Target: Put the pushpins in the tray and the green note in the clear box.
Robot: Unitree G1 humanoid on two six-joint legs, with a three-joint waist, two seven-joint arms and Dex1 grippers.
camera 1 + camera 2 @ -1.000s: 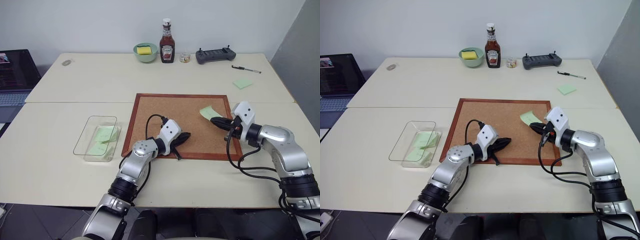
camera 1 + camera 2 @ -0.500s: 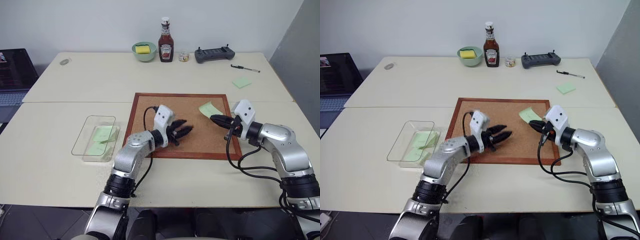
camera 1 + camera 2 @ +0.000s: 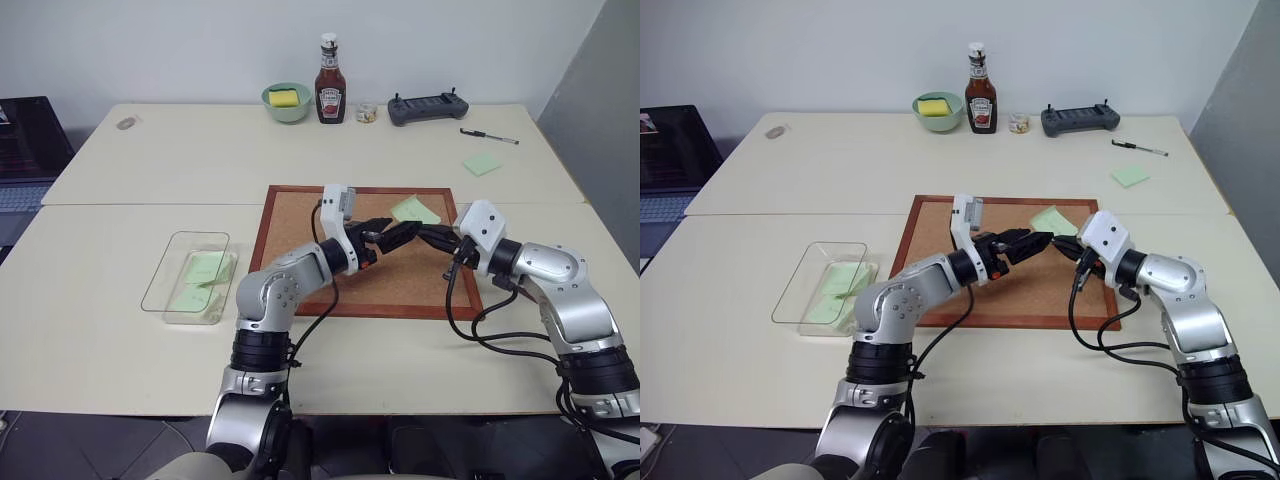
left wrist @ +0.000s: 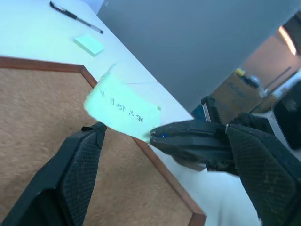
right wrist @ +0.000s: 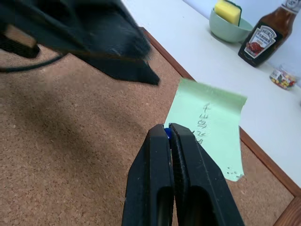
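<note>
My left gripper (image 3: 393, 236) has risen off the near edge of the corkboard (image 3: 300, 235) since a second ago, rolled over and swung right toward my right gripper (image 3: 428, 236); its jaws, pressed together back then, now stand wide apart with nothing between them. My right gripper has barely shifted. Its fingers (image 5: 162, 165) are pressed tight together, and a small blue bit shows pinched at their tips, which I take for one of the pushpins (image 5: 166, 133), though it is too small to be sure. The green note (image 3: 414, 209) is held up in the air over the far right part of the corkboard, just beyond both sets of fingertips, with faint handwriting on it. In the left wrist view one of my left fingers (image 4: 82, 155) sits just beside the note's edge; I cannot tell whether it touches. The clear box (image 3: 166, 270) sits on the table (image 3: 120, 340) to the left of the corkboard, well apart from both grippers, with pale green slips (image 3: 205, 268) inside. At the far side of the table stand a ketchup bottle (image 3: 329, 81) and a green bowl (image 3: 287, 104).
</note>
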